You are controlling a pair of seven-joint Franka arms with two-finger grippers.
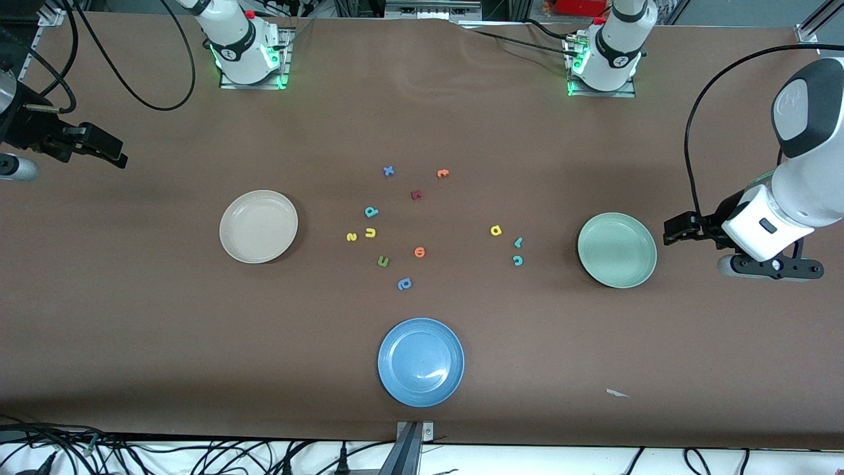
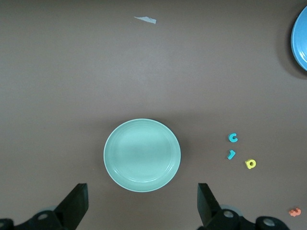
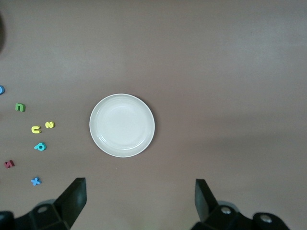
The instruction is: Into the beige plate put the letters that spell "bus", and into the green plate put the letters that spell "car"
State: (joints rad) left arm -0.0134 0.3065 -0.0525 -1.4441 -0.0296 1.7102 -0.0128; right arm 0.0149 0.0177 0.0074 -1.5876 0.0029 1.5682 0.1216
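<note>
Nearest the front camera: blue plate [image 1: 421, 392], taken as the mark for all else on the brown bench [image 1: 132, 330].

Farther from the camera than the blue plate and toward the right arm's end: beige plate [image 1: 258, 226]. Farther than the blue plate and toward the left arm's end: green plate [image 1: 617, 250]. Beside the blue plate, toward the left arm's end: small white paper scrap [image 1: 616, 393].

Just farther than the blue plate, lying loose on the bench: periwinkle letter [image 1: 404, 284], then green letter [image 1: 383, 262] and orange round letter [image 1: 419, 252]. Farther again, a little toward the right arm's end of the blue plate: yellow s [image 1: 351, 236] beside yellow u [image 1: 370, 233], with teal b [image 1: 371, 212] just past the u. Farthest from the blue plate: dark red letter [image 1: 416, 194], blue x [image 1: 388, 171], orange t [image 1: 442, 173].

Farther than the blue plate and somewhat toward the left arm's end, short of the green plate: teal c [image 1: 517, 260], teal r [image 1: 518, 242], yellow a [image 1: 496, 230], close together but apart. All six task letters flat on the bench, none in a plate.

Left gripper [image 2: 142, 191]: up in the air over bare bench at the left arm's end, well off from the blue plate, spread wide, holding nothing. Right gripper [image 3: 139, 189]: over bare bench at the right arm's end, likewise spread wide and holding nothing.
</note>
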